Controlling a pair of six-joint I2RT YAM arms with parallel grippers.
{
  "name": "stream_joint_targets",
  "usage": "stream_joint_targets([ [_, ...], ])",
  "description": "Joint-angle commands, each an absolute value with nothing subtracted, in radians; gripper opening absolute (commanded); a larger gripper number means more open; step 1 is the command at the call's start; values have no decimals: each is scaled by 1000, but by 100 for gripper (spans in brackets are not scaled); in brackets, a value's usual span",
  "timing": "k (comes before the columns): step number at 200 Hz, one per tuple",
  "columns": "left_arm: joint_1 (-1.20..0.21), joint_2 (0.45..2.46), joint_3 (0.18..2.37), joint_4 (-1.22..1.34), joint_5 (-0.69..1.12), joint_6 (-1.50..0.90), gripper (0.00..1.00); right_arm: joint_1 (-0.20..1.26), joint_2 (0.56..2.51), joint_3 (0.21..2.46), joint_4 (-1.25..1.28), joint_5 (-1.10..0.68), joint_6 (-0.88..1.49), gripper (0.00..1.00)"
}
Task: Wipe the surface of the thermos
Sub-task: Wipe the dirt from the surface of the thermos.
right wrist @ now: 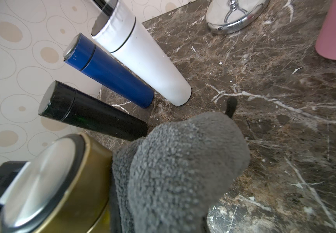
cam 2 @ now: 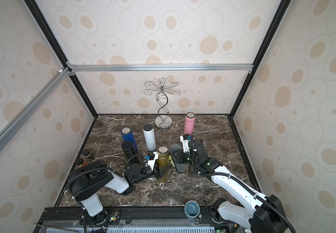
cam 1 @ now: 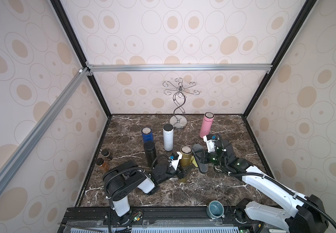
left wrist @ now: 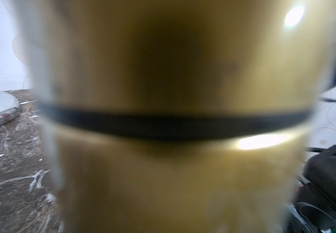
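Observation:
The gold thermos (cam 1: 185, 159) (cam 2: 162, 159) stands upright near the middle of the marble table. My left gripper (cam 1: 184, 173) (cam 2: 163, 171) is shut on its lower body from the front. Up close the thermos (left wrist: 173, 70) fills the left wrist view and hides the jaws. My right gripper (cam 1: 202, 158) (cam 2: 180, 158) is shut on a dark grey cloth (cam 1: 202, 167) (cam 2: 178, 168). The cloth (right wrist: 183, 161) presses against the right side of the thermos (right wrist: 78, 181) just below its silver lid and covers the right jaws.
Blue (cam 1: 147, 136), white (cam 1: 167, 139) and black (cam 1: 150, 153) thermoses stand close behind left of the gold one. A pink thermos (cam 1: 206, 125) stands behind the right arm. A chrome hook stand (cam 1: 178, 123) is at the back, two brown jars (cam 1: 104, 159) at the left edge, a teal cup (cam 1: 215, 209) on the front rail.

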State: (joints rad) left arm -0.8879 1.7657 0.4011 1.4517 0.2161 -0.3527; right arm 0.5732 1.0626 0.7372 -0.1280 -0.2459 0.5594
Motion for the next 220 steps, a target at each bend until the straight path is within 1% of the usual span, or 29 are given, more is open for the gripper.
stream_joint_targets([
  [1, -882, 1786, 445, 1537, 186, -329, 0, 586, 1017, 767, -162, -288, 556, 0],
  [34, -881, 1810, 448, 1543, 169, -330, 0, 619, 959, 734, -134, -346, 562, 0],
  [68, -880, 1823, 452, 1542, 171, -335, 0, 699, 953, 721, -157, -324, 550, 0],
  [102, -880, 1828, 456, 1536, 173, -334, 0, 799, 1000, 718, -131, -296, 540, 0],
  [133, -880, 1832, 457, 1532, 178, -335, 0, 851, 1066, 735, -94, -290, 540, 0],
  [154, -880, 1829, 449, 1541, 170, -333, 0, 850, 1106, 754, -141, -198, 539, 0],
  [186, -880, 1825, 443, 1543, 179, -331, 0, 851, 1130, 761, -191, 21, 560, 0],
  [220, -880, 1818, 434, 1539, 169, -321, 0, 843, 1146, 776, -247, 144, 563, 0],
])
